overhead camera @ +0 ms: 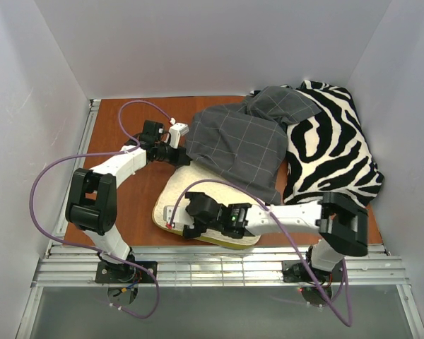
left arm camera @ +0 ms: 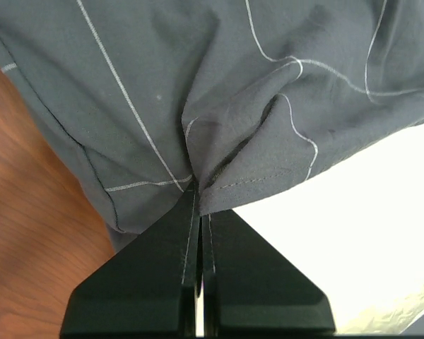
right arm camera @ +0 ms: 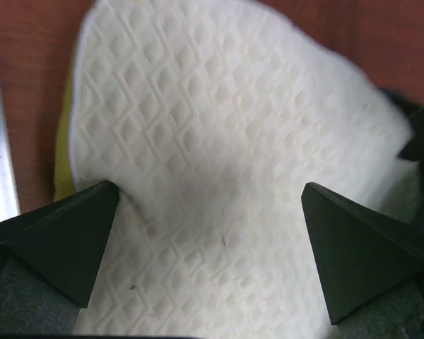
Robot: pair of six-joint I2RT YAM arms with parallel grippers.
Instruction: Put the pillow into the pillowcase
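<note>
Your left gripper (left arm camera: 199,189) is pressed together, pinching a fold at the hem of the pillowcase (left arm camera: 219,85), left of centre in the overhead view. The grey pillowcase lies bunched across the upper middle, covering the far end of the pillow (overhead camera: 171,201), which lies flat at lower centre on the table (overhead camera: 127,205). Your right gripper (right arm camera: 210,187) is spread wide over the pillow's dimpled top, gripping nothing. A zebra cloth (overhead camera: 332,141) lies at upper right.

The pillowcase (overhead camera: 244,141) hides the pillow (overhead camera: 172,195) at its 1 o'clock end. The right arm (overhead camera: 290,214) covers its 5 o'clock edge.
</note>
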